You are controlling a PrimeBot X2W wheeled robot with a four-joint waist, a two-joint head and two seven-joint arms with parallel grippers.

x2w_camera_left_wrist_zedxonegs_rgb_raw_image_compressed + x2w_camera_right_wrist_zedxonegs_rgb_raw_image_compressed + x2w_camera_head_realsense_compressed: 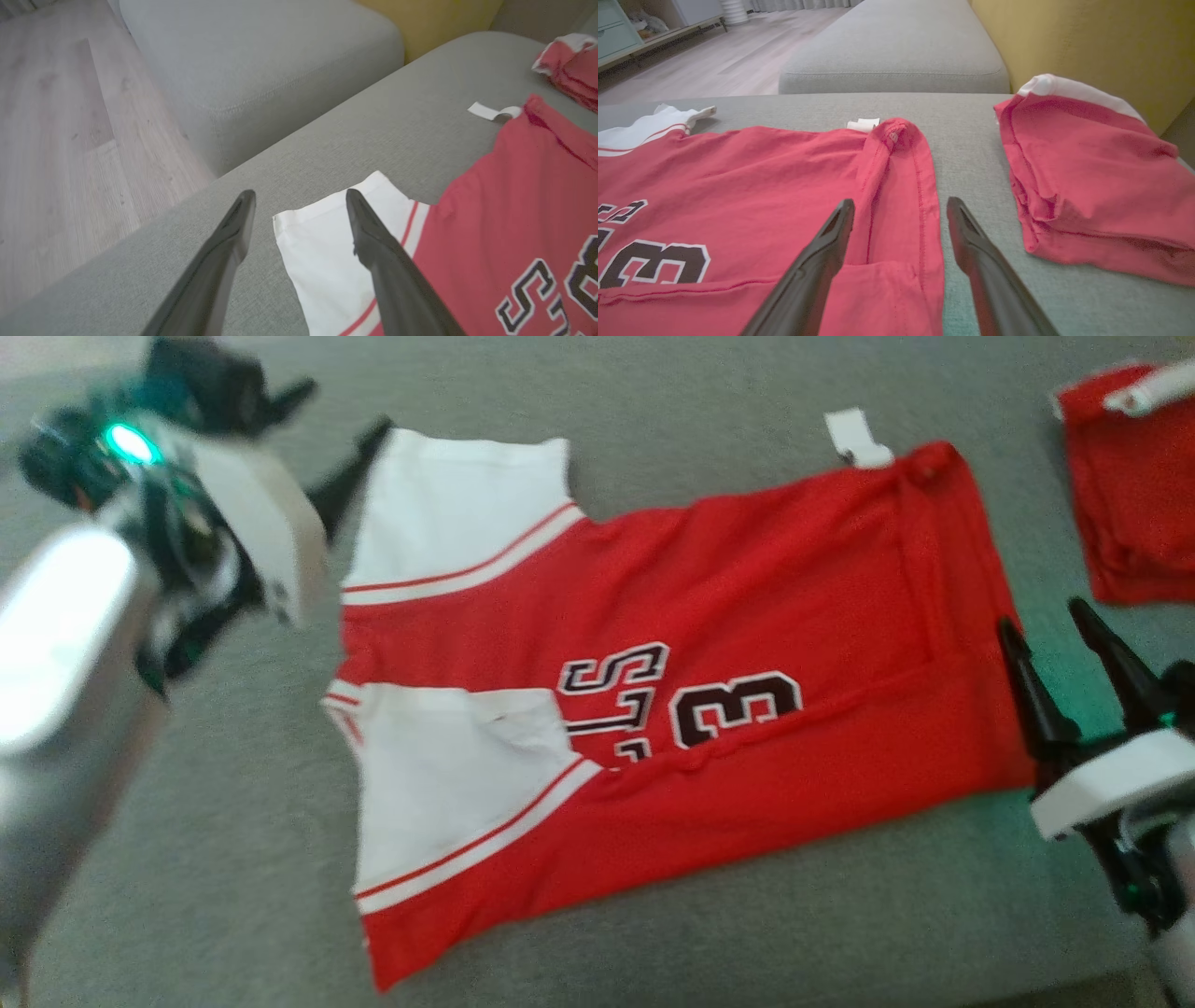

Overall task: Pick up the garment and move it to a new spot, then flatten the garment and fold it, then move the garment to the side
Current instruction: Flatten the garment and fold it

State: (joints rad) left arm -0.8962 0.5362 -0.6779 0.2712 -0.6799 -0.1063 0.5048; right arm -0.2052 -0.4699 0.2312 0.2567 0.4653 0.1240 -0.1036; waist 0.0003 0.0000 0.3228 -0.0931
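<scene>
A red jersey (747,569) (514,210) (761,163) with white sleeves lies flat across the middle of a grey seat cushion (653,392) (373,116) (971,140). Its sleeves point toward the cushion's left edge and its hem toward the right edge. The head view is blurred, but the jersey's near long side seems to be folded up over the front, covering the lower part of the black-and-white lettering and numerals. A white tag (857,437) (490,112) (863,124) sticks out onto the cushion at the far corner of the hem.

The left gripper (327,439) (299,200) hangs at the far sleeve with its fingers spread apart and nothing between them. One finger is over the sleeve's white cloth and the other over bare cushion near the far edge. The right gripper (1041,621) (900,203) is also spread wide and empty. It straddles the hem, with one finger above red cloth and the other above the cushion just beside it.

A second red garment (1130,504) (570,65) (1087,163), folded and trimmed in white, sits by the far right corner, apart from the jersey. Beyond the cushion's far edge stand another grey cushion (257,56) (896,51) and a pale wooden floor (56,140).
</scene>
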